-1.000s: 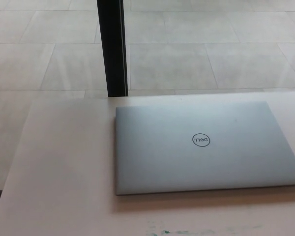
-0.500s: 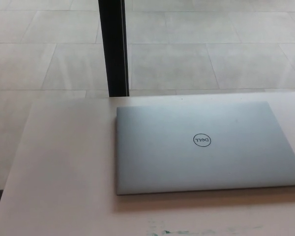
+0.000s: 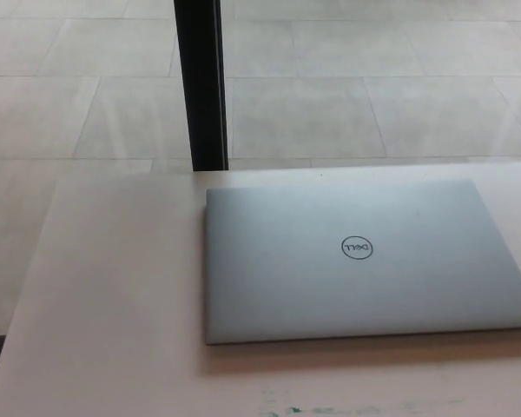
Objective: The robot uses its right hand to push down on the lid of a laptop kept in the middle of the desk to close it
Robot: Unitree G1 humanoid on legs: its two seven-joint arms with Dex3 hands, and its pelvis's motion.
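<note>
Silver-grey and matte, a laptop (image 3: 365,261) lay flat on a pale, off-white desk (image 3: 113,304) with its lid fully shut, the lid's upper face turned to the camera. A round logo badge (image 3: 357,248) sat near the middle of the lid, its letters reading upside down from the head view. The laptop lay toward the right half of the desk, its back edge near the desk's far edge and its right corner reaching the picture's right border. Behind the desk a black vertical post (image 3: 201,82) rose from the far edge, just left of the laptop's back left corner, against a floor of large light tiles (image 3: 373,87). Faint greenish marks (image 3: 286,407) showed on the desk at the near edge. Neither robot hand appeared, so whether either was released or clenched could not be told.
</note>
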